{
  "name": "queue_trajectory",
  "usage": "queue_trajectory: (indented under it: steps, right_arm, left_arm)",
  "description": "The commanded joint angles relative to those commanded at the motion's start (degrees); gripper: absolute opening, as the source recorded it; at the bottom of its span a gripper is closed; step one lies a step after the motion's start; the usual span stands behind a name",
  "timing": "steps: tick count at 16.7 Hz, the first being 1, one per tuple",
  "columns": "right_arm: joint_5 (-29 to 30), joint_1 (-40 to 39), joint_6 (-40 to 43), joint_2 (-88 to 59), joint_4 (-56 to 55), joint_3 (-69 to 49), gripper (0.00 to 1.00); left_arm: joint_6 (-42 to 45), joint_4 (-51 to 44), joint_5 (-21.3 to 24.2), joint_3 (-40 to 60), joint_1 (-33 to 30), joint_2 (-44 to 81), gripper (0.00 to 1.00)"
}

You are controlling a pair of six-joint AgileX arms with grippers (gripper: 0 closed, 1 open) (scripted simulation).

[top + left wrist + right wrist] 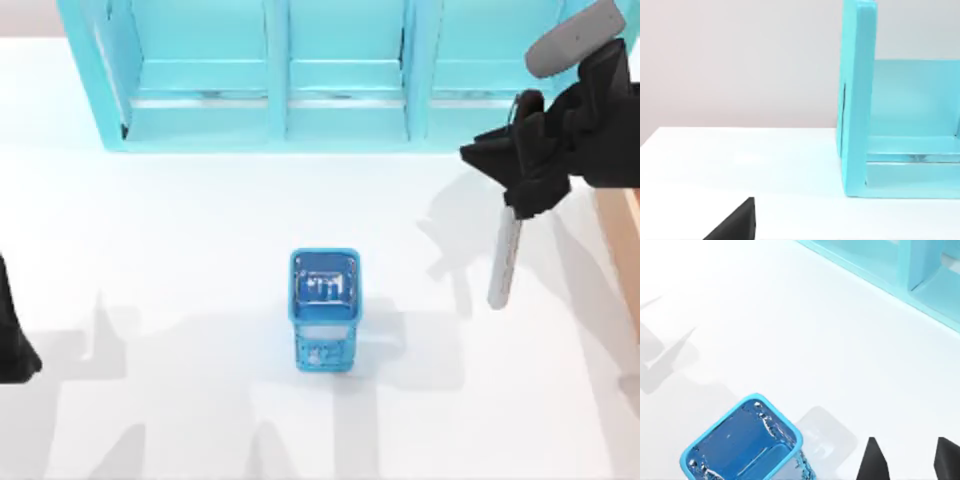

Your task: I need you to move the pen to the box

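**Pen held aloft at the table's right edge**

One slim grey-white pen [503,262] is gripped by the right gripper [522,200], fingers closed on its capped end, barrel hanging free above open white table [180,200]. Just beside it, one tan box [622,235] meets the right edge. One translucent blue square cup [324,305] stands mid-table. The left gripper [12,345] is parked at the left edge; its fingers cannot be judged.

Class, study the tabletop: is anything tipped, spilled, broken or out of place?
Nothing stands out. The blue cup stands upright mid-table, the cyan shelf sits square at the back, and the pen hangs from the right gripper near the box.
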State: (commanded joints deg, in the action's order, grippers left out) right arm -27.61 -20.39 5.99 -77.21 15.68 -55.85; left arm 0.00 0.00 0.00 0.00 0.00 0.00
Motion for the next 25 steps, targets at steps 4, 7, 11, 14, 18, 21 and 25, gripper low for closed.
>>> queue_trajectory:
  steps: [4, 7, 11, 14, 18, 21, 25]
  right_arm:
    - [-1.38, 3.92, 1.42, 1.46, 0.15, 1.01, 0.0]
    - [-4.02, 12.52, 4.24, 4.82, 0.26, 3.07, 0.0]
    - [-8.78, 28.55, 9.16, 11.62, 0.0, 6.83, 0.0]
    - [-12.19, 40.44, 12.73, 17.16, -0.23, 10.1, 0.0]
    - [-15.01, 50.33, 16.09, 22.5, -0.37, 13.54, 0.0]
    - [-15.4, 51.65, 16.61, 23.35, -0.38, 14.12, 0.0]
    - [-15.25, 51.32, 16.45, 22.93, -0.54, 14.04, 0.0]
  left_arm:
    - [0.0, 0.0, 0.0, 0.0, 0.0, 0.0, 1.0]
    - [0.0, 0.0, 0.0, 0.0, 0.0, 0.0, 1.0]
    - [0.0, 0.0, 0.0, 0.0, 0.0, 0.0, 1.0]
    - [0.0, 0.0, 0.0, 0.0, 0.0, 0.0, 1.0]
    - [0.0, 0.0, 0.0, 0.0, 0.0, 0.0, 1.0]
    - [0.0, 0.0, 0.0, 0.0, 0.0, 0.0, 1.0]
    - [0.0, 0.0, 0.0, 0.0, 0.0, 0.0, 1.0]
